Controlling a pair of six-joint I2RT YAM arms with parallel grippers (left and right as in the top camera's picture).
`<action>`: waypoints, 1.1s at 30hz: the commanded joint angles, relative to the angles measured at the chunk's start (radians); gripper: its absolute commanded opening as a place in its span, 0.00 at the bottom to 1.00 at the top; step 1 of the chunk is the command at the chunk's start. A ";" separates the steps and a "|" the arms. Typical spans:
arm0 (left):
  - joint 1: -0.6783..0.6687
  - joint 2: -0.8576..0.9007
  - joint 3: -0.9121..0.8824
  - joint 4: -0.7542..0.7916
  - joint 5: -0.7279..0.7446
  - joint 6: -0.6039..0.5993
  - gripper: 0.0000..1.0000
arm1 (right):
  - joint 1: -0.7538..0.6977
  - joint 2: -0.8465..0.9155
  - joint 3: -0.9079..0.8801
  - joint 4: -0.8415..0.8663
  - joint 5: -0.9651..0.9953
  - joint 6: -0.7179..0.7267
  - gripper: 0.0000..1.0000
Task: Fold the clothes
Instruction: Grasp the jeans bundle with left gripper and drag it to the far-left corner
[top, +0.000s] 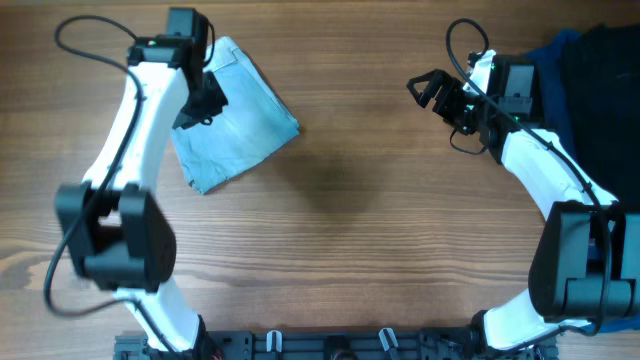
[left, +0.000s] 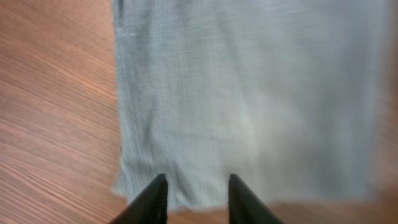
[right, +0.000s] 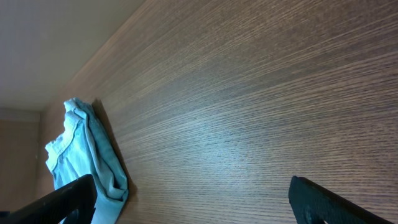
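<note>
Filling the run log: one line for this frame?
shorts: folded, flat on table | left gripper: open, over shorts' edge | right gripper: open, empty, above table

1. I take this for a robotics lab bench: a white-and-black left arm and right arm rise from a black rail along the table's near edge.
2. Loose cables loop off both arms above plain wood grain.

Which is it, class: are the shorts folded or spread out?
Folded. The shorts form a compact rectangle in the overhead view, and the right wrist view shows stacked layers at their edge.
</note>
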 joint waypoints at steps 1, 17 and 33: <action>-0.002 -0.068 0.018 -0.002 0.145 0.015 0.26 | 0.003 -0.005 -0.002 0.003 0.010 -0.012 0.99; -0.329 0.250 0.012 0.314 0.087 -0.031 0.64 | 0.003 -0.005 -0.002 0.002 0.010 -0.012 1.00; -0.375 0.159 0.012 0.258 -0.020 -0.030 0.56 | 0.003 -0.005 -0.002 0.002 0.010 -0.012 1.00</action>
